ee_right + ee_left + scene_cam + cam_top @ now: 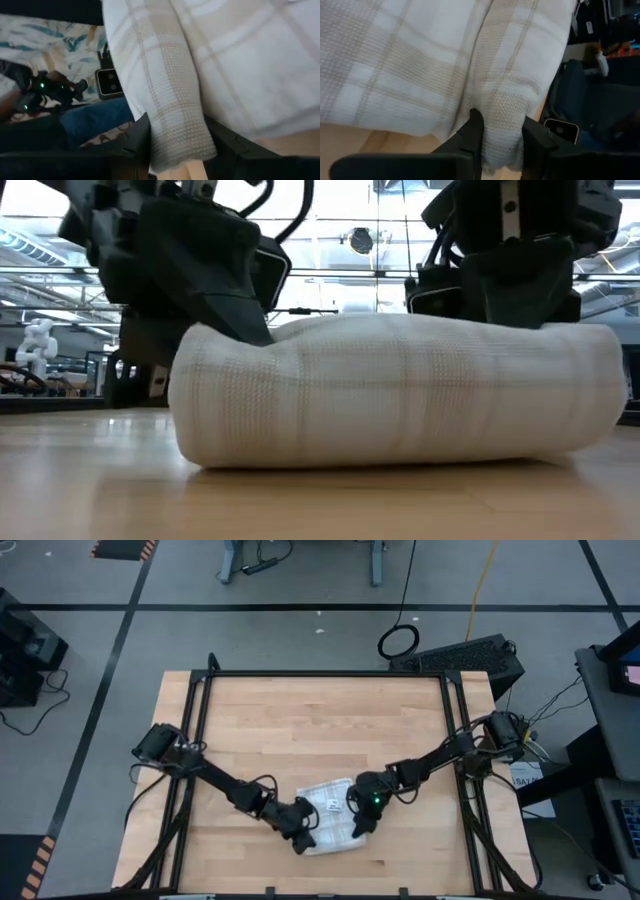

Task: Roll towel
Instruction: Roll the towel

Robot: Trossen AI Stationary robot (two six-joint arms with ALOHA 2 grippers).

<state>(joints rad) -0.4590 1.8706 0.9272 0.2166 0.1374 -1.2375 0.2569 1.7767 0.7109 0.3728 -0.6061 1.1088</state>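
The towel point(331, 815) lies near the front edge of the surface point(300, 720), a little right of its middle, still a folded pad with only its front edge being turned over into a thick, loose roll that sits flat on the wood in the low view point(400, 395). Both arms meet over it, one at each end, which looks meant to keep the roll even while it is turned.

The left gripper point(502, 137) is at the roll's front-left end, its jaws clamped on a fold of towel point(470, 60) that fills the gap between them. The right gripper point(175, 145) is at the opposite end, toward the right edge, its jaws likewise closed on a folded edge of the cloth point(200, 50).

Holding both ends at once probably stops the thin layers from slipping apart or unrolling. The far half of the surface carries nothing the arms are working on.
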